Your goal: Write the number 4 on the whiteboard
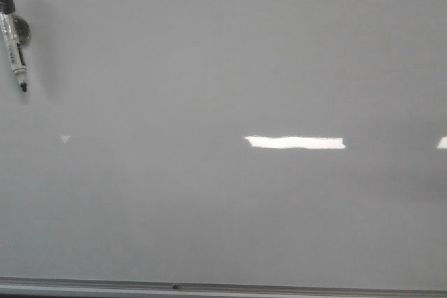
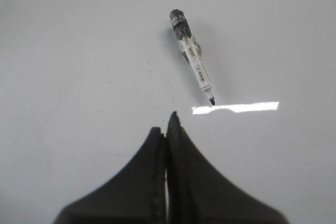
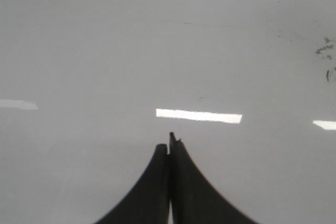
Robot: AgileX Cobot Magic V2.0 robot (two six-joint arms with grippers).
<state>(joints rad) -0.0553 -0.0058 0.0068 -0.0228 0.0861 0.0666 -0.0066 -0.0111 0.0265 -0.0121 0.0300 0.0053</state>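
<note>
Your left hand (image 2: 167,124): fingers pressed together, holding nothing. Your right hand (image 3: 169,142): likewise pinched together, empty. A marker (image 1: 14,38) lies on the whiteboard (image 1: 230,214).

marker (image 1: 14,40) top cut off by frame edge, label unreadable

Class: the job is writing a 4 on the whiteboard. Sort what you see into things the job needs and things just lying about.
Needed:
whiteboard, no 4 on it
marker, uncapped, lying on the board
left gripper, shut, empty

Just there:
right gripper, shut, empty
smudges
bottom rail
</note>
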